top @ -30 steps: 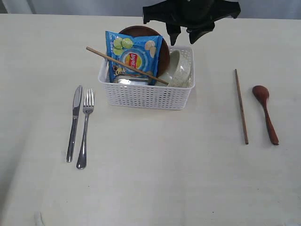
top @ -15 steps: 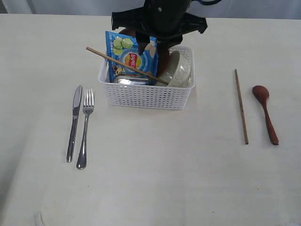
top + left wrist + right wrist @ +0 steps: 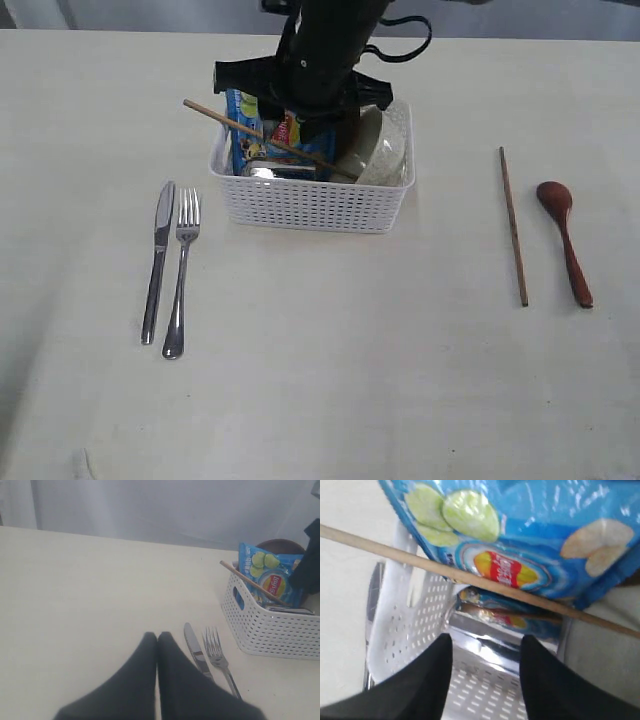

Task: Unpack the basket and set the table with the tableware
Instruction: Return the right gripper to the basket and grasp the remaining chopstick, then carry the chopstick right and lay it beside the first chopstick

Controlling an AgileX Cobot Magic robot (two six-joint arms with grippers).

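Hovering in the basket [image 3: 310, 205], right gripper [image 3: 485, 639] apart over the steel cup [image 3: 490, 650], gap shown by wrist and exterior views; left gripper [image 3: 156, 636] together outside it; open table [image 3: 350, 380] around the basket.

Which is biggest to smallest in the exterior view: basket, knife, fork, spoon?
1. basket: by far the largest.
2. knife and fork: about the same length, too close to rank.
3. spoon: clearly shorter than either.
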